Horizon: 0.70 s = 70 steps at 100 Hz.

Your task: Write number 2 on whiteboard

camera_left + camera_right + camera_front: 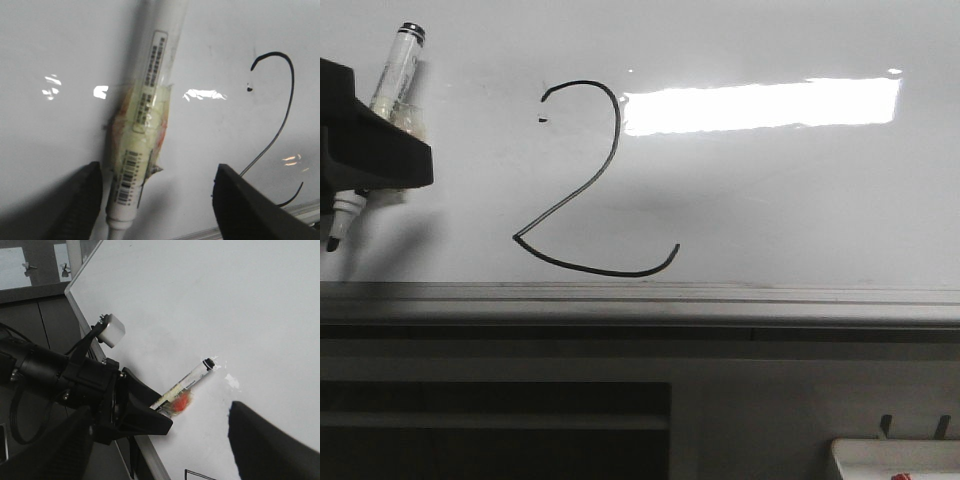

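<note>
The number 2 (590, 180) stands upright mid-whiteboard (800, 210), hook up, base just above the rail. My left gripper (360, 150) is open around the marker (390, 110), tip down. My right fingers (270, 445) are spread, holding nothing.

There is one large glossy white whiteboard (790, 200) with a grey metal edge rail, one thin black hand-drawn number 2 (590, 180) with one tiny dot beside its hook, and one taped white plastic marker pen (395, 85).
</note>
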Each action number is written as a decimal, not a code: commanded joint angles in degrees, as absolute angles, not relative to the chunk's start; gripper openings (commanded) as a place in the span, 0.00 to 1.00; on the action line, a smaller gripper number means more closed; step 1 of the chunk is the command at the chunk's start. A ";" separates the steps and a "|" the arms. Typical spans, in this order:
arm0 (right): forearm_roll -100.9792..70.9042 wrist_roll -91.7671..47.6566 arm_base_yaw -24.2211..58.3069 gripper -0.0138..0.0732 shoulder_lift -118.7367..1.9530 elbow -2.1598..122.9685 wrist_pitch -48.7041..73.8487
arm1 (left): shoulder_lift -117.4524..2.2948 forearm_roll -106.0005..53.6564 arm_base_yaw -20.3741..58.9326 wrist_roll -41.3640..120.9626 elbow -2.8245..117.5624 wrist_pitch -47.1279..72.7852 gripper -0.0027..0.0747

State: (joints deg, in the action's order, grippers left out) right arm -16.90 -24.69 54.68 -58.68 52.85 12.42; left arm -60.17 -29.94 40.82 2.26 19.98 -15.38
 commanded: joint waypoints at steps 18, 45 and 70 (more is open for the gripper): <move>-16.72 -25.07 54.68 0.73 -57.41 54.69 12.58 | -58.22 -29.38 40.71 4.61 21.30 -18.82 0.60; -16.72 -24.92 54.68 0.07 -53.64 53.58 15.58 | -54.19 -24.99 40.71 6.29 21.30 -18.39 0.01; -16.64 -24.92 54.68 0.09 -44.22 44.86 6.89 | -45.46 -16.41 40.71 6.29 21.08 -17.88 0.01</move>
